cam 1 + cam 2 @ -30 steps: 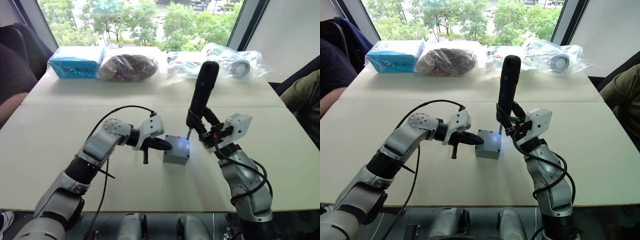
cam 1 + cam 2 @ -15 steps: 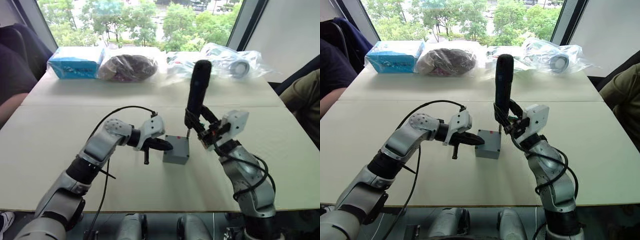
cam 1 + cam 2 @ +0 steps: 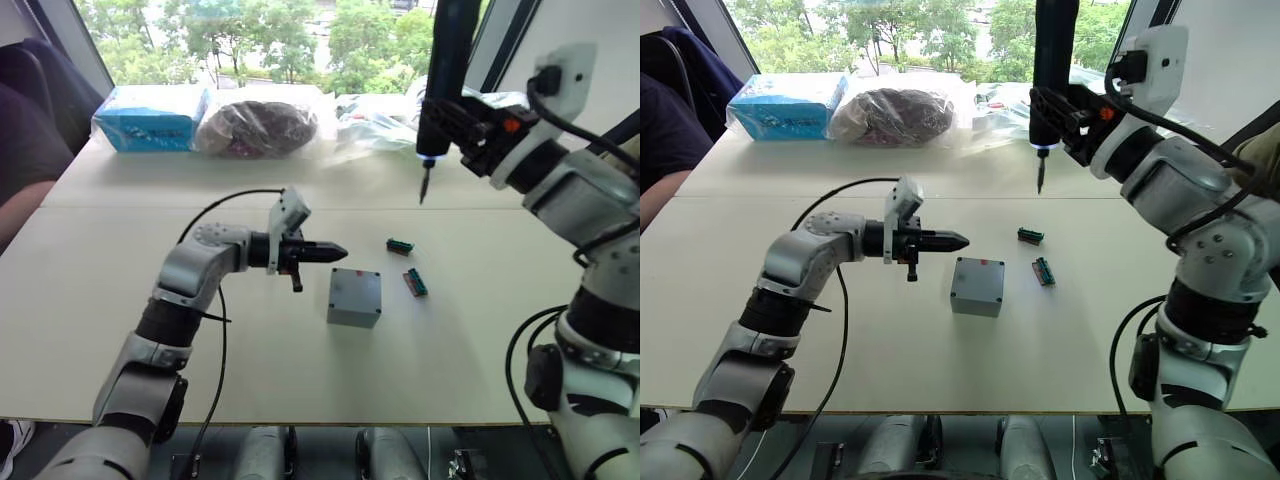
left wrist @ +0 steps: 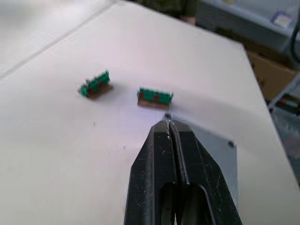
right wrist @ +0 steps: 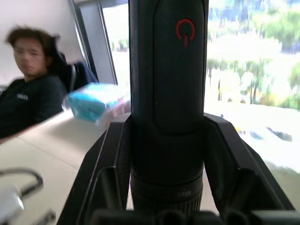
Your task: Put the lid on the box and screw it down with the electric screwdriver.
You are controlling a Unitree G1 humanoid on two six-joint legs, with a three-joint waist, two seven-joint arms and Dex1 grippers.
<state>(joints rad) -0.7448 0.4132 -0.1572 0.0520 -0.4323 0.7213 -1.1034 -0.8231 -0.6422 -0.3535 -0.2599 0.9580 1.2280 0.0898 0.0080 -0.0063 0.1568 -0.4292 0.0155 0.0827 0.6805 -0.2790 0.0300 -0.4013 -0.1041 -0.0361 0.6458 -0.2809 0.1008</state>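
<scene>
Nearest the robot on the pale counter [image 3: 120, 330] stands the grey box [image 3: 354, 297], upright and free of both arms. The lid [image 3: 979, 275] sits squarely on top of it, with small dark screw points at its corners and a red mark near its far edge.

Just to the left of the box, the left end effector [image 3: 325, 250] hangs a little above the counter, its two black fingers pressed together into a closed point that holds nothing. The tips aim toward the box's upper left side without touching it. In the left wrist view the closed fingers [image 4: 180, 183] overlap a corner of the lid.

Beyond and to the right of the box lie two small green connectors, each flat on the counter: one nearer [image 3: 414, 283], just beside the box's far right corner, and one farther [image 3: 400, 245], a short way past the first.

Higher and farther back, the right end effector [image 3: 450, 115] is raised well above the counter and is clamped around the electric screwdriver [image 3: 1053, 60]. The tool is held upright with its thin metal bit pointing down, a pale light glowing at its tip, well apart from the box. The right wrist view shows a red power symbol on its barrel.

Along the counter's far edge, before the window, sit a blue packet [image 3: 150, 118], a bag of dark material [image 3: 258, 128] and clear plastic bags [image 3: 375, 125]. A person [image 5: 28, 98] sits at the left.
</scene>
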